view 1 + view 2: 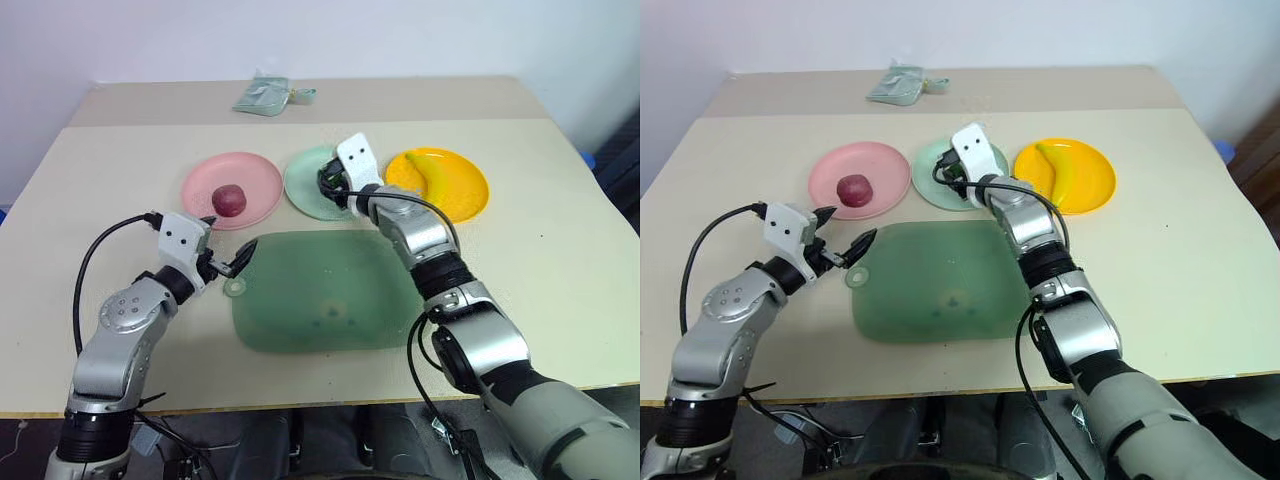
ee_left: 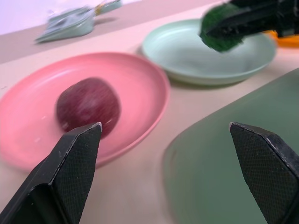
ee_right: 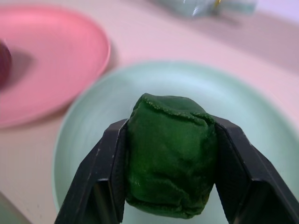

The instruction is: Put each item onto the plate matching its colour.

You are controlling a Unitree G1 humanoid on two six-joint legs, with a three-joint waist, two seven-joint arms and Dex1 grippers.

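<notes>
- My left gripper (image 1: pixel 232 266), its two black fingers spread wide and holding nothing, hangs level over the beige tabletop (image 1: pixel 560 300), just beside the ring handle of the large translucent green rounded-rectangle board (image 1: pixel 320 295).
- Beyond it, the dark red round toy fruit (image 1: pixel 229 199) sits on the plain round pink plastic plate (image 1: pixel 205 185): that pairing looks done.
- At the far edge of the table lies a small grey-green foil packet (image 1: pixel 262 96), no part of this job.
- Centre: my right gripper (image 3: pixel 170 175) is clamped on the bumpy dark green ball-shaped toy vegetable (image 3: pixel 169 154), one finger on each flank, and holds it over the pale mint-green round plate (image 3: pixel 84 149). From the wrist view the vegetable seems to be clear of the plate's surface, though I cannot be certain of the gap.
- Right: the curved yellow toy banana (image 1: pixel 432 176) rests on the orange-yellow round plate (image 1: pixel 470 195), also matched.
- The step in hand, as I judge it, is the last one: delivering green to green.
- The next move calls for lowering the vegetable a little toward the plate's middle, then parting the fingers gently so the rounded piece settles inside the rim rather than rolling off toward the pink plate.
</notes>
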